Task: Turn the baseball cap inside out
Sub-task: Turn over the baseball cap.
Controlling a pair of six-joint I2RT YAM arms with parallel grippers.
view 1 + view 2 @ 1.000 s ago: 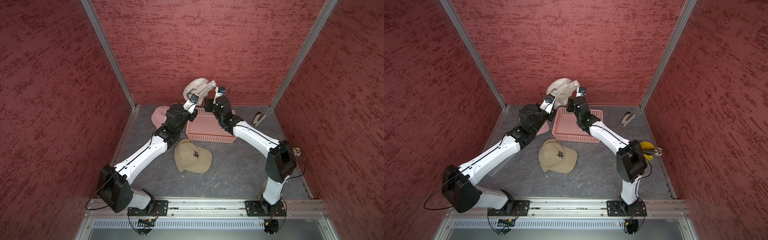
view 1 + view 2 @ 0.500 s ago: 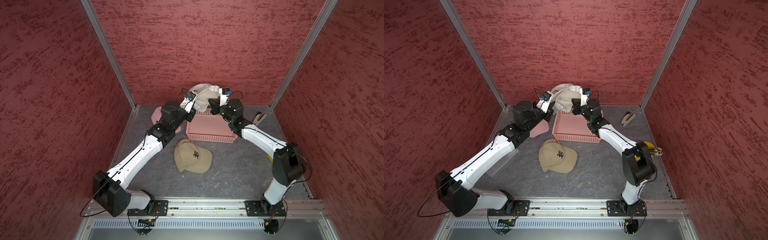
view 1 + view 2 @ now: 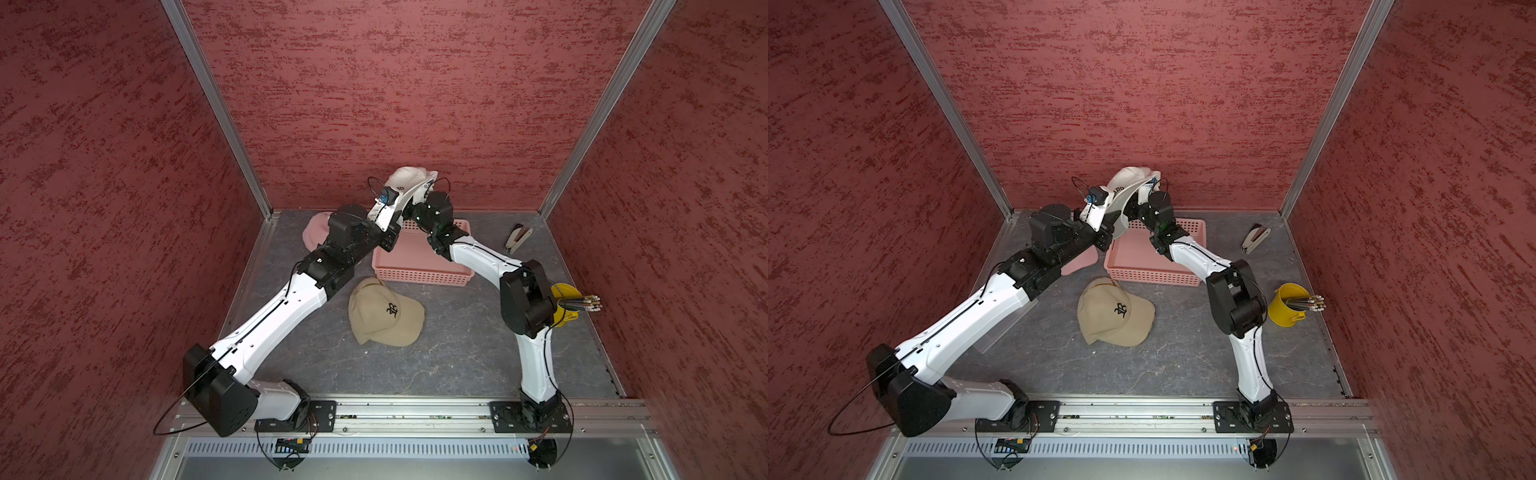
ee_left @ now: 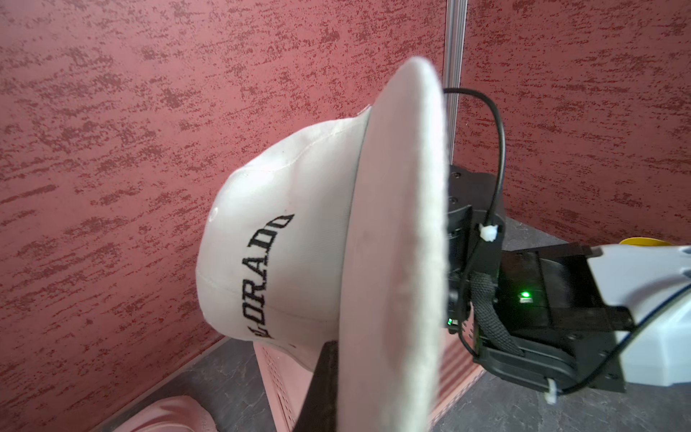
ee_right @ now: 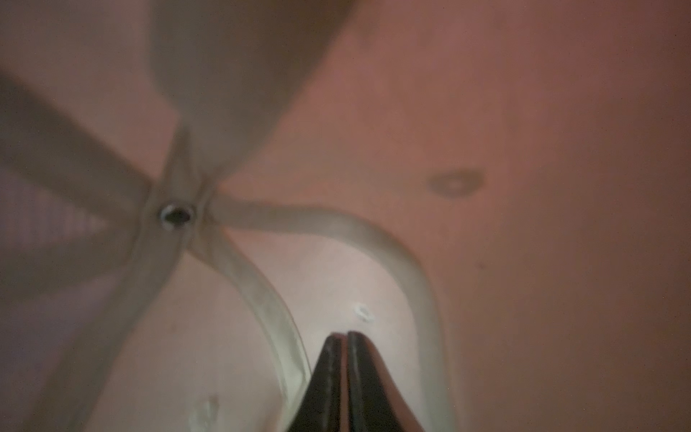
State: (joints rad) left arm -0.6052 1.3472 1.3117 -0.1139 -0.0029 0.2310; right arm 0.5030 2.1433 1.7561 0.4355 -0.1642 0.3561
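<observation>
Inversion not begun: your left hand clamps brim of white baseball cap; right hand, closed and empty, sits inside crown.

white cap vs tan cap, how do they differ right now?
White cap is held aloft; tan cap lies crown-up on the table. White cap bears black block lettering, tan cap a black monogram. Both are baseball caps, right side out.

right gripper is buried inside white cap in both top views, its wrist view of the lining is blurred, brim cuts off lettering, and pink cap sits half behind left arm.
</observation>
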